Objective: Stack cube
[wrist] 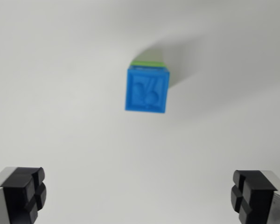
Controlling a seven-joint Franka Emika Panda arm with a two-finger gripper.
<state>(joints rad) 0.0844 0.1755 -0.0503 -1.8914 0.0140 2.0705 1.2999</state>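
Note:
A blue cube [147, 89] with a raised pattern on its top face stands on a green cube [149, 61], of which only a thin strip shows at the far edge. The pair sits on a white surface [60, 93] above the centre of the wrist view. My gripper [140, 196] is open and holds nothing. Its two black fingertips [25, 193] appear in the lower corners, wide apart and nearer to the camera than the cubes.
The stack casts a soft shadow [186, 56] toward the upper right of the wrist view. Plain white surface surrounds the cubes on every side.

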